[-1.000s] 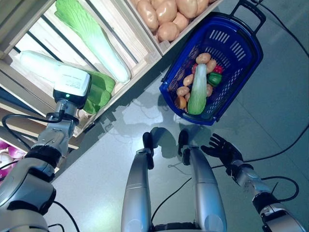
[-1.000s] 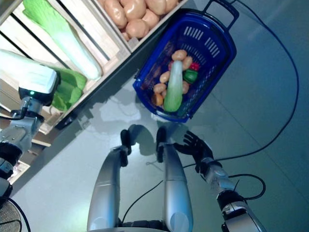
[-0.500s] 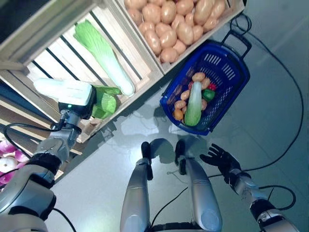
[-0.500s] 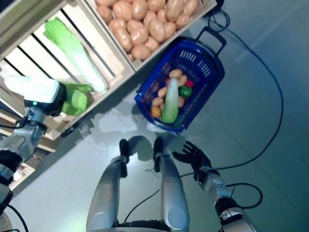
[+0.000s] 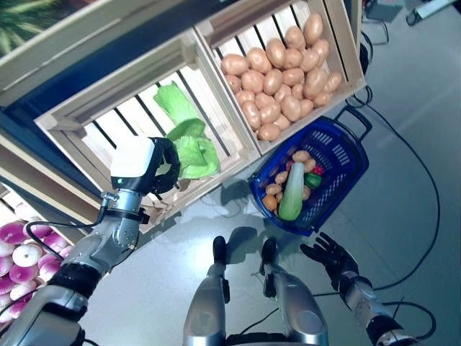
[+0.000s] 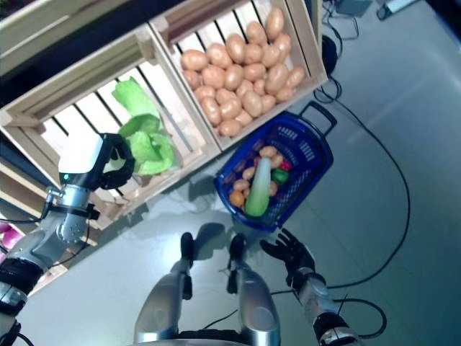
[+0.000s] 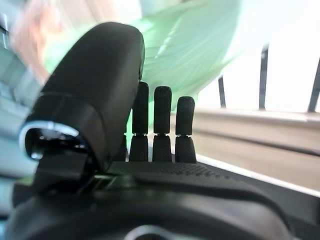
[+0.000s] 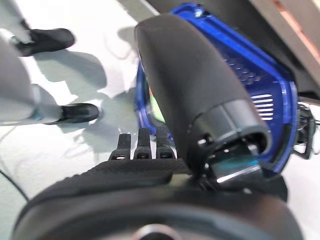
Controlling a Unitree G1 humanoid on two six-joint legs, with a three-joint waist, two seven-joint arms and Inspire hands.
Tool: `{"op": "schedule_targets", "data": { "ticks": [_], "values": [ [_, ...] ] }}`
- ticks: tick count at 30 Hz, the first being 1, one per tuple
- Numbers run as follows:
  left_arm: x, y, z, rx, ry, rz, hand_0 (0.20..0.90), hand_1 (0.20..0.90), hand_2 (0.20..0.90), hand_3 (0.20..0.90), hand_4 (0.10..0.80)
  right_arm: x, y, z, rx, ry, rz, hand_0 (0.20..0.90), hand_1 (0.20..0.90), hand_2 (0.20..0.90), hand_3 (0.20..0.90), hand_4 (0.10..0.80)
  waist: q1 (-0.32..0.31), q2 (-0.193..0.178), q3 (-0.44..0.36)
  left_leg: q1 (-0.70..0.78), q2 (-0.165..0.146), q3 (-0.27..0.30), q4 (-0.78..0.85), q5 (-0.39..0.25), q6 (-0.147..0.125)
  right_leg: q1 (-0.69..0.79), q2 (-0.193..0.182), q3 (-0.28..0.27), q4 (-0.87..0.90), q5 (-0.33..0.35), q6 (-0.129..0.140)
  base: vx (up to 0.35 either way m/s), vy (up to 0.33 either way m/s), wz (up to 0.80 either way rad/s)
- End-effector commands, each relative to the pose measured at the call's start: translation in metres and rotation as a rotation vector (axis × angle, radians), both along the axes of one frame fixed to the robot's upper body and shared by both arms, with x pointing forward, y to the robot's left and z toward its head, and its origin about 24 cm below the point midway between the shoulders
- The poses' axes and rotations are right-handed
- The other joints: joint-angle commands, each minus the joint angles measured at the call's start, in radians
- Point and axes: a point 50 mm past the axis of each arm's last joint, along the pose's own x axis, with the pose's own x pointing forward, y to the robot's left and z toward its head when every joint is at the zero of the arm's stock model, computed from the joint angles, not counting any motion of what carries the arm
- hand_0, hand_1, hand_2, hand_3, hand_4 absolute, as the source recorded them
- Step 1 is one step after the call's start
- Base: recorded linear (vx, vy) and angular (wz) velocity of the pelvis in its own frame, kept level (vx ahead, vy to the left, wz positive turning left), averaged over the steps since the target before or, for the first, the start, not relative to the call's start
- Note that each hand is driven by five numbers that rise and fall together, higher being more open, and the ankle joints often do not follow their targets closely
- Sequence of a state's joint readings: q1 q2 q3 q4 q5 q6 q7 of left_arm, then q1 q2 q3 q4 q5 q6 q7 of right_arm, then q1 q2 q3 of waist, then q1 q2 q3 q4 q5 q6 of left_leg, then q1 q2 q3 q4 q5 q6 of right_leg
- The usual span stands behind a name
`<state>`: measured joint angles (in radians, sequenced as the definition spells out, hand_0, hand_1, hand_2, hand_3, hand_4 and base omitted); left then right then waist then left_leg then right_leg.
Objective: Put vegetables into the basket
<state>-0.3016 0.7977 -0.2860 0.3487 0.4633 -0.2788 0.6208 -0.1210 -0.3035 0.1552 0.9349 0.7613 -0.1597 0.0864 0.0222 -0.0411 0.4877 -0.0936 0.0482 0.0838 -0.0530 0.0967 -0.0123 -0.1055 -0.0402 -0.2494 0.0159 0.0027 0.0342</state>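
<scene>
The blue basket (image 5: 348, 156) stands on the floor by the wooden stand. In it lie a long pale green cabbage (image 5: 292, 199), potatoes (image 5: 274, 189), a green pepper (image 5: 312, 180) and something red. My left hand (image 5: 167, 166) is up at the slatted crate, right beside a leafy green vegetable (image 5: 191, 148). In the left wrist view its fingers (image 7: 161, 124) are curled, with the green leaf (image 7: 190, 55) just past them. My right hand (image 5: 328, 255) is open, low over the floor just short of the basket's near rim; the basket (image 8: 272, 85) also shows in the right wrist view.
The wooden stand (image 5: 189, 49) with tilted crates runs across the top and left, close to the basket. Lower shelves (image 5: 21, 245) lie at the far left. Grey floor (image 5: 410, 137) spreads to the right of the basket.
The whole picture has pulled back and shifted, so the camera has moved. My left hand stays by the leafy green vegetable at the crate. My right hand stays open near the basket.
</scene>
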Motion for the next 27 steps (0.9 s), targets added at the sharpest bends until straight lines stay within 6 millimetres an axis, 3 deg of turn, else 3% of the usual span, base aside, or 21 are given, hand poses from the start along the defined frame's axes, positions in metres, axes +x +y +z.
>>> {"op": "schedule_targets", "data": {
  "ticks": [1, 8, 9, 13, 21, 27],
  "values": [
    [-0.011, -0.004, 0.032, -0.313, -0.225, -0.075, 0.3, 0.3, 0.3, 0.3, 0.4, -0.022, -0.011, 0.002, -0.068, -0.048, -0.059, 0.9, 0.9, 0.9, 0.9, 0.8, 0.014, -0.023, -0.212, -0.02, -0.026, 0.023, 0.0, -0.039, -0.036, 0.028, -0.077, -0.028, -0.041, 0.056, 0.073, 0.126, -0.072, 0.2],
    [-0.036, -0.022, 0.031, -0.775, -0.223, -0.316, 0.3, 0.3, 0.3, 0.3, 0.4, -0.015, 0.0, 0.02, -0.048, -0.184, -0.058, 0.9, 0.9, 0.9, 0.9, 0.8, 0.028, -0.043, -0.271, 0.055, -0.017, -0.001, 0.0, -0.062, -0.024, 0.107, -0.069, -0.037, -0.04, 0.04, 0.066, 0.097, -0.067, 0.06],
    [-0.04, -0.023, 0.028, -0.944, -0.202, -0.384, 0.3, 0.3, 0.3, 0.3, 0.4, -0.012, 0.001, 0.028, -0.045, -0.227, -0.052, 0.9, 0.9, 0.9, 0.9, 0.8, 0.03, -0.046, -0.289, 0.073, -0.016, -0.006, -0.003, -0.068, -0.023, 0.124, -0.069, -0.035, -0.049, 0.042, 0.066, 0.091, -0.051, 0.05],
    [-0.04, -0.034, 0.016, -1.264, -0.106, -0.553, 0.3, 0.3, 0.3, 0.3, 0.4, -0.001, 0.007, 0.05, -0.075, -0.342, -0.007, 0.9, 0.9, 0.9, 0.9, 0.8, 0.028, -0.052, -0.32, 0.109, -0.016, -0.01, -0.015, -0.078, -0.021, 0.155, -0.07, -0.038, -0.066, 0.045, 0.067, 0.07, -0.057, -0.02],
    [-0.036, -0.056, 0.013, -1.306, 0.074, -0.679, 0.3, 0.3, 0.3, 0.3, 0.4, 0.018, 0.011, 0.099, -0.069, -0.566, 0.141, 0.9, 0.9, 0.9, 0.9, 0.8, 0.009, -0.052, -0.364, 0.151, -0.015, -0.001, -0.028, -0.091, -0.01, 0.18, -0.065, -0.027, -0.076, 0.046, 0.072, 0.022, -0.024, -0.02],
    [-0.029, -0.064, 0.012, -1.323, 0.185, -0.746, 0.3, 0.3, 0.3, 0.3, 0.4, 0.036, 0.017, 0.135, -0.059, -0.687, 0.402, 0.9, 0.9, 0.9, 0.9, 0.8, -0.001, -0.039, -0.393, 0.174, -0.013, 0.008, -0.034, -0.098, -0.009, 0.198, -0.066, -0.017, -0.091, 0.045, 0.073, 0.016, 0.005, -0.04]
  ]
}}
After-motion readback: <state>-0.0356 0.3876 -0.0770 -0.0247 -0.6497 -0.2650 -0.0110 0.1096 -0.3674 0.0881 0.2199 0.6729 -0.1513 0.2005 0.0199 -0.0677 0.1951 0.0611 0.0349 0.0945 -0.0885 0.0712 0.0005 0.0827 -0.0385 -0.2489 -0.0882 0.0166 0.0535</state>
